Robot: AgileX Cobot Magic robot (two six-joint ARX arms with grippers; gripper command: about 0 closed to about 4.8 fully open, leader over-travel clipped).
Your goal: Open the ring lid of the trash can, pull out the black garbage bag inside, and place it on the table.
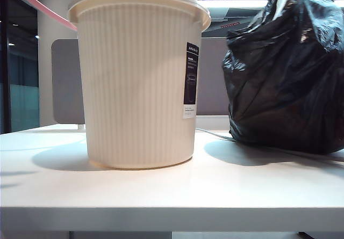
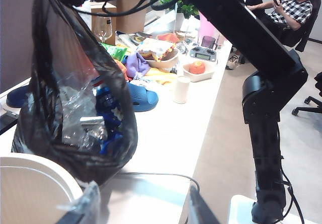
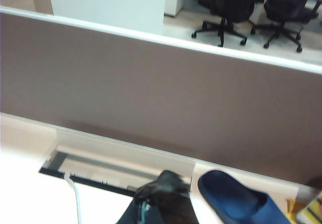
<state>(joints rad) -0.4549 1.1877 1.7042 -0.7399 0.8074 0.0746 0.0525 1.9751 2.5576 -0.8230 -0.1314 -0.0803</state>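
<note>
The glossy black garbage bag (image 1: 282, 72) rests on the white table (image 1: 161, 190), right of the ribbed cream trash can (image 1: 137, 83), its neck pinched in the closed right gripper (image 3: 160, 204). The left gripper (image 2: 136, 204) gapes empty near the can's rim. Released carelessly, the bag could slump and roll.

Cream ribbed trash can (image 1: 137, 83) — glossy black garbage bag (image 1: 285, 72).
</note>
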